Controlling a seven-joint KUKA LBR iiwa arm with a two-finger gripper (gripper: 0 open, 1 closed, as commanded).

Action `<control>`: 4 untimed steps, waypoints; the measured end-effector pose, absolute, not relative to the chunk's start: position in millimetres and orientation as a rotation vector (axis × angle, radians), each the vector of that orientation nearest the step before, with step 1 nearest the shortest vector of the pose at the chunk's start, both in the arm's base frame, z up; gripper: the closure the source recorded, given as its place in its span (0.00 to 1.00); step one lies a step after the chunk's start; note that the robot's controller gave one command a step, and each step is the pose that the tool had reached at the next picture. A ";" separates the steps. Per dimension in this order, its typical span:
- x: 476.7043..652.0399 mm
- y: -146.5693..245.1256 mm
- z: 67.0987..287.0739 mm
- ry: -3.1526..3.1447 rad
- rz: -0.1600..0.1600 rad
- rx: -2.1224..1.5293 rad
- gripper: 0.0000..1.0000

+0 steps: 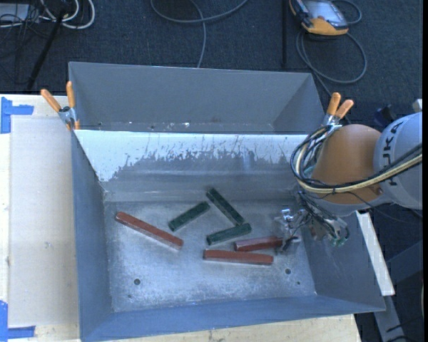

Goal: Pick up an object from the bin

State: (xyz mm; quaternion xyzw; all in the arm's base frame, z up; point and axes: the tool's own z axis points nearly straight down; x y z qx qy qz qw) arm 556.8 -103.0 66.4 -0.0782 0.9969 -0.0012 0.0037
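My gripper (292, 231) is low at the right side of the bin floor, under the orange wrist cover. It sits right at the right-hand end of a short red-brown bar (255, 245). I cannot make out whether that bar is between its jaws. Just in front of it lies a longer red-brown bar (238, 257), and a dark green bar (228, 234) lies just to the left.
Two more dark green bars (188, 216) (223, 205) lie in the middle of the floor. A long red-brown bar (148, 230) lies at the left. The bin's sloped right wall is close beside the gripper.
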 end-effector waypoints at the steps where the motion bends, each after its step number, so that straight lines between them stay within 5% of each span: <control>1: 554.5 -102.0 72.6 3.132 0.002 -0.269 1.00; 4: 554.6 -101.4 130.8 3.133 0.001 -0.260 1.00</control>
